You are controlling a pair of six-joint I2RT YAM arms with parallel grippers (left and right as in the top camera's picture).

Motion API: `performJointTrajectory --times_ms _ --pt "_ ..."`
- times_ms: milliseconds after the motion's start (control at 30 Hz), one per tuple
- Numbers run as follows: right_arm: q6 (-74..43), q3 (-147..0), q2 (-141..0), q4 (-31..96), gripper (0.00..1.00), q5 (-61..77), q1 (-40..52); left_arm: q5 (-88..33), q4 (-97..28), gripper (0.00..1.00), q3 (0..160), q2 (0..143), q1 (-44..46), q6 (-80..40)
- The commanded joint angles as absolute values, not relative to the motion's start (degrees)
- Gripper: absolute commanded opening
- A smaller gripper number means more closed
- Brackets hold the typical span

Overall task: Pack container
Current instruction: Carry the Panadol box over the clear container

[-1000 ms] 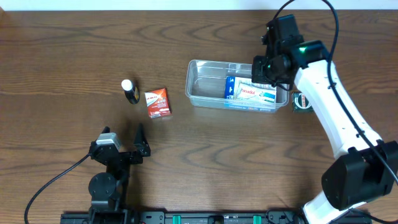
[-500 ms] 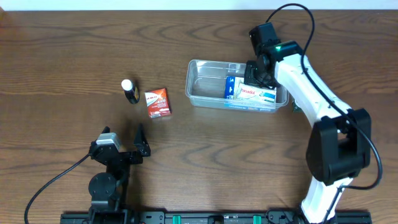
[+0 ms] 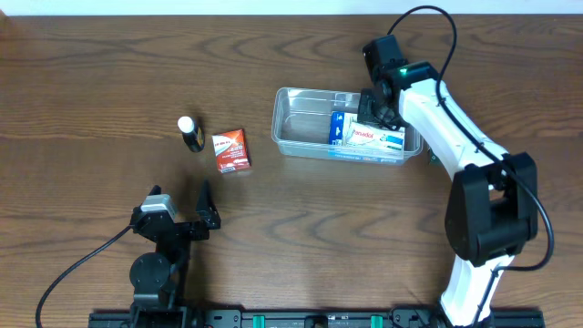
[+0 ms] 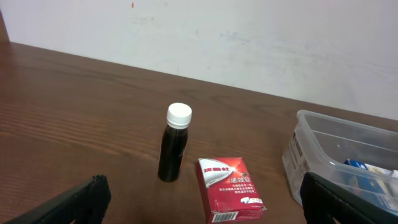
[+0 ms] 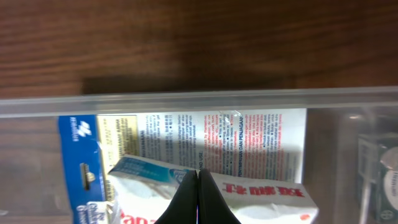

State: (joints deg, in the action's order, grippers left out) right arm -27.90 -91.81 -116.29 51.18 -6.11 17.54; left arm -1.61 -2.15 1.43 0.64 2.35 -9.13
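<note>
The clear plastic container (image 3: pixel 305 128) sits right of centre with a white and blue box (image 3: pixel 373 138) and a blue box (image 3: pixel 336 128) in its right half. My right gripper (image 3: pixel 372 111) is shut and empty, its tips together just over the white box (image 5: pixel 261 202) inside the container's wall (image 5: pixel 199 102). My left gripper (image 4: pixel 199 205) is open and empty at the table's front left. A small red carton (image 3: pixel 230 150) and a dark bottle with a white cap (image 3: pixel 189 133) stand left of the container; both show in the left wrist view, carton (image 4: pixel 229 188) and bottle (image 4: pixel 174 149).
A dark green round object (image 3: pixel 430 157) shows partly behind my right arm, right of the container. The container's corner (image 4: pixel 323 155) shows at the right of the left wrist view. A pale wall (image 4: pixel 249 43) runs behind the table.
My right arm swung left and down from above the container's right end, bringing the shut gripper down into its right half. The left arm has not moved.
</note>
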Motion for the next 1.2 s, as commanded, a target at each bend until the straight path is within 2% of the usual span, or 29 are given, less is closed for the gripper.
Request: performJointTrajectory --times_ms 0,467,733,933,1167 --pt "-28.7 -91.7 -118.6 51.6 0.01 -7.0 18.1 -1.5 -4.0 0.98 0.2 0.4 2.3 -8.6" --pt "-27.0 -92.4 -118.5 54.2 0.01 -3.5 17.8 -1.5 -4.0 0.98 0.2 0.4 2.3 -8.6" --pt "-24.7 -98.5 -118.5 58.0 0.01 5.1 16.4 -1.5 -4.0 0.98 0.2 0.4 2.3 -8.6" --pt "-24.8 -100.1 -118.5 62.2 0.01 3.7 16.4 -1.5 -4.0 0.98 0.2 0.4 2.3 -8.6" --pt "-26.7 -99.4 -118.5 62.0 0.01 -5.9 16.4 -1.5 -4.0 0.98 0.2 0.4 2.3 -8.6"
